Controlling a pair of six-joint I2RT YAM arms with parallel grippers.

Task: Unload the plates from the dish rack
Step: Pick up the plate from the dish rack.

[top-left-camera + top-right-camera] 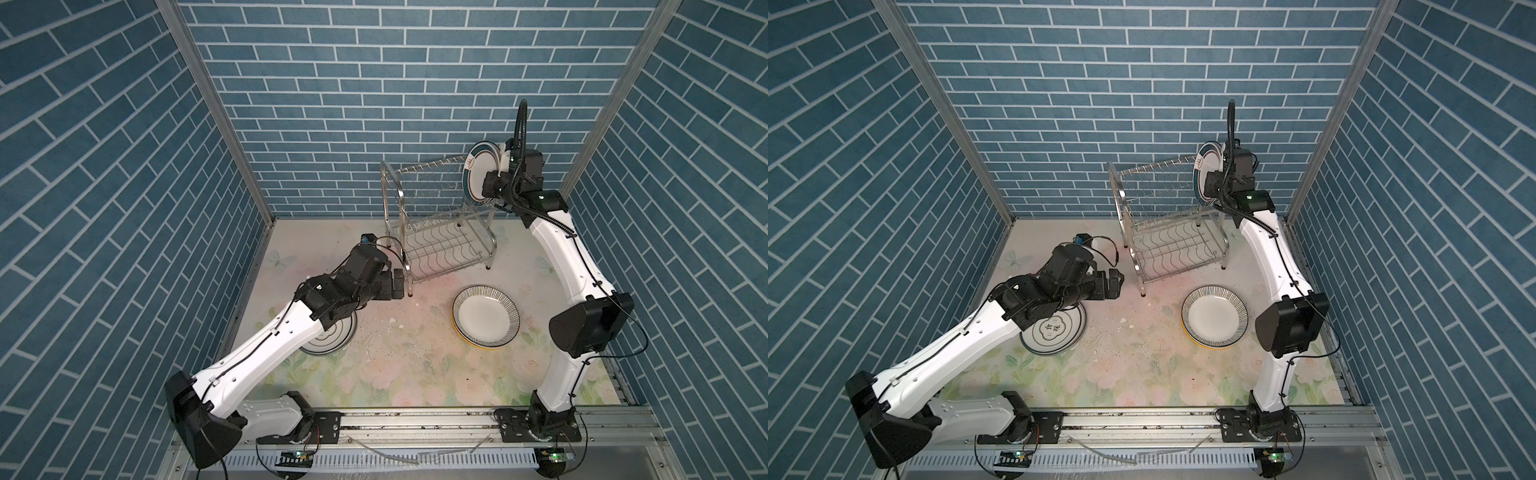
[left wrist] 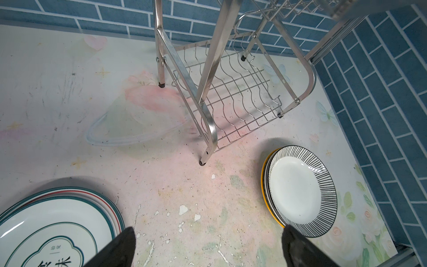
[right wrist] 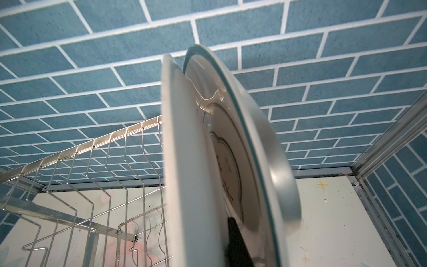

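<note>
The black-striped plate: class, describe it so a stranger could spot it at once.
Find the steel dish rack at the back of the table. In front of it, to the robot's right, lies a stack with the striped plate on top. Only it has fine black lines fanning round its rim; the other stack is green-banded.

Left hand (image 2: 209, 231) low, spread wide — right hand (image 1: 491, 185) raised, clamped.
</note>
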